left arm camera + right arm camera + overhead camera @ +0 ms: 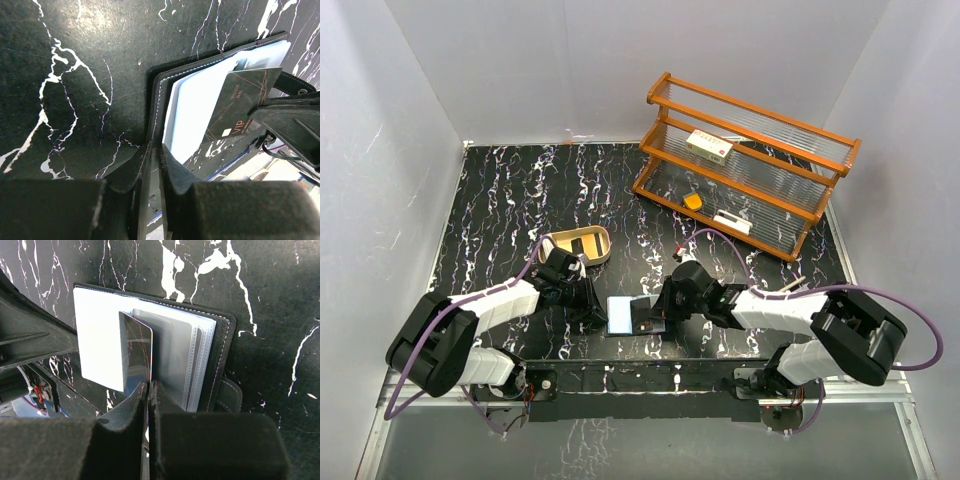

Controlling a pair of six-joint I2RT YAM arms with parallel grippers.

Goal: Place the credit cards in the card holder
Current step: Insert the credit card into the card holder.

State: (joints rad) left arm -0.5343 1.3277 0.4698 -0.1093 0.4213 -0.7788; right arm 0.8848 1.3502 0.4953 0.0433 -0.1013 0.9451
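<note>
The left gripper (592, 300) is pressed on the black cover edge of the card holder (620, 314). The holder lies open on the table (500, 200) near the front edge, between the 2 arms. 1 dark credit card (136, 347) stands tilted on its pale inside, and the right gripper (149, 386) pinches the near edge of this card.

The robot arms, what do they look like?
The left arm and right arm share white link shells and bulky black joint housings; a purple cable loops along each. The left gripper and right gripper are black, with dark felt-like finger pads.
</note>
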